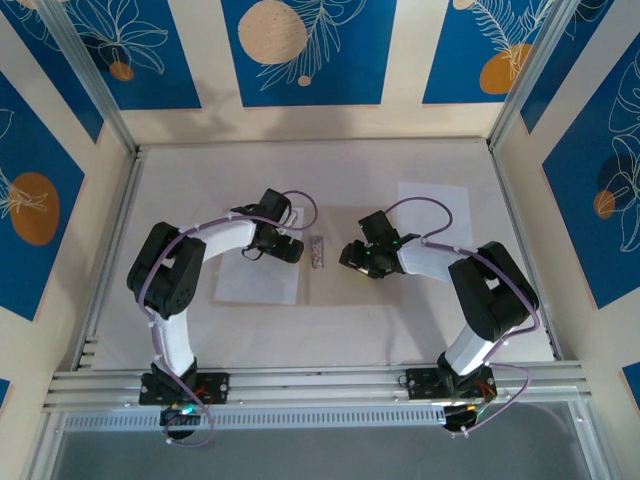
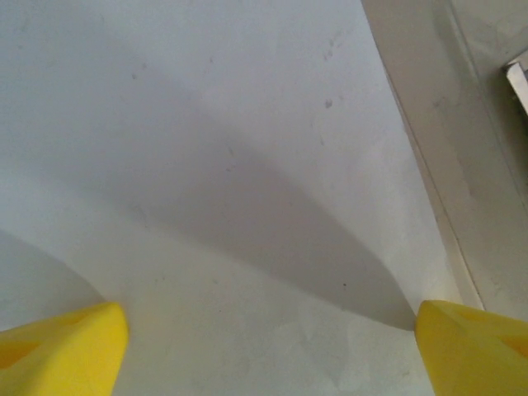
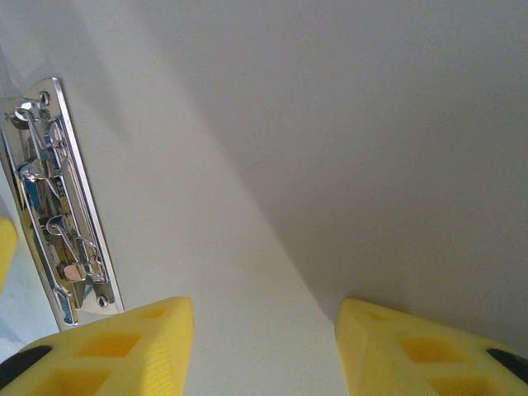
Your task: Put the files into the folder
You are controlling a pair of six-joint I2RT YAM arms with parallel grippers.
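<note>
We judge the step in hand to be getting the loose sheets onto the open folder (image 1: 345, 290), which lies flat in the middle of the tabletop (image 1: 200, 180) with its tan inside facing up. One white sheet (image 1: 255, 280) seems to cover the folder's left half, its right edge running beside a bare tan strip. The second sheet (image 1: 432, 205) lies apart at the far right, off the folder, so we think it is the one to fetch. Thin paper on a flat surface is hard to pinch, so we would press on it and slide it, or lift a corner first. The left end effector (image 2: 268, 346) hovers low over the first sheet with its yellow fingers spread and holding nothing. The right end effector (image 3: 264, 330) is spread too, over the bare right half. We would keep clear of the metal clip (image 3: 58, 206) on the spine, which could snag a sheet. Around us stand cream walls with blue flowered panels (image 1: 300, 50), and an aluminium rail (image 1: 320, 385) carries the arm bases.
</note>
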